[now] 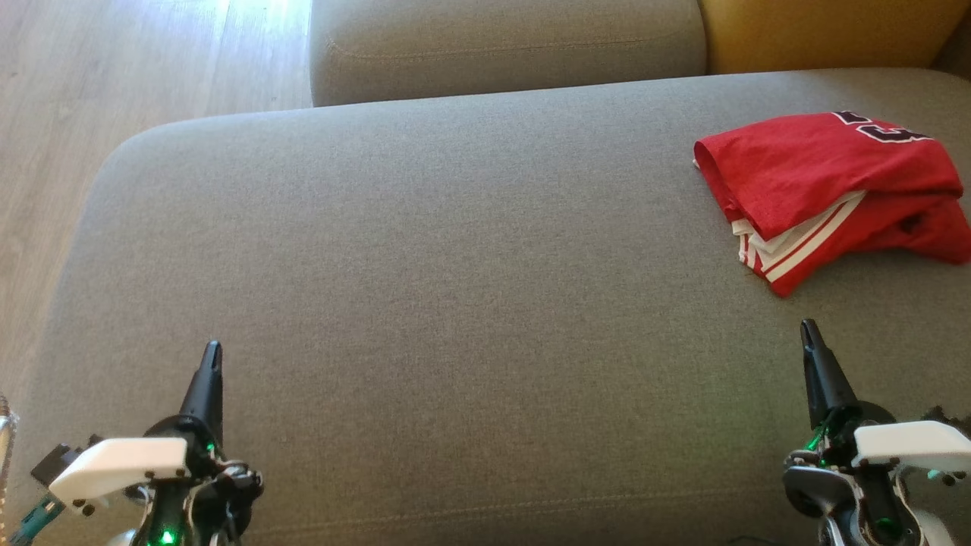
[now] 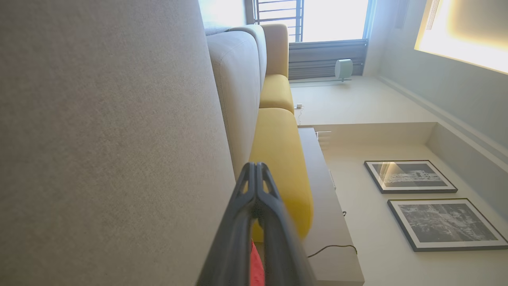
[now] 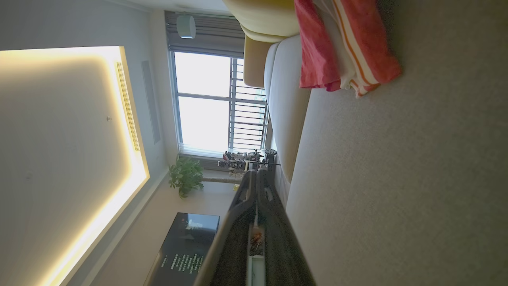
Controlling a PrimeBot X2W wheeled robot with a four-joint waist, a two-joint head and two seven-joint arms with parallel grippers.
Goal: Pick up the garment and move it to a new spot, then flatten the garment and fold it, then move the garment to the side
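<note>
Folded red jersey with white stripes (image 1: 827,178) lies at two o'clock on your grey fabric sofa seat (image 1: 425,265); left gripper (image 1: 212,350) and right gripper (image 1: 809,327) hover empty, jaws together. You likely have nothing left.

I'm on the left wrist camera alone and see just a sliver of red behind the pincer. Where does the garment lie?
Observer: The red jersey with white stripes lies roughly folded at the far right of the grey fabric sofa seat.
Operator: Does the right pincer hold it?
Observer: No. The right pincer is shut and empty, on the near side of the jersey and apart from it.
Operator: And my left one?
Observer: The left pincer is at the seat's near left; the bare width of the seat lies between it and the jersey.
</note>
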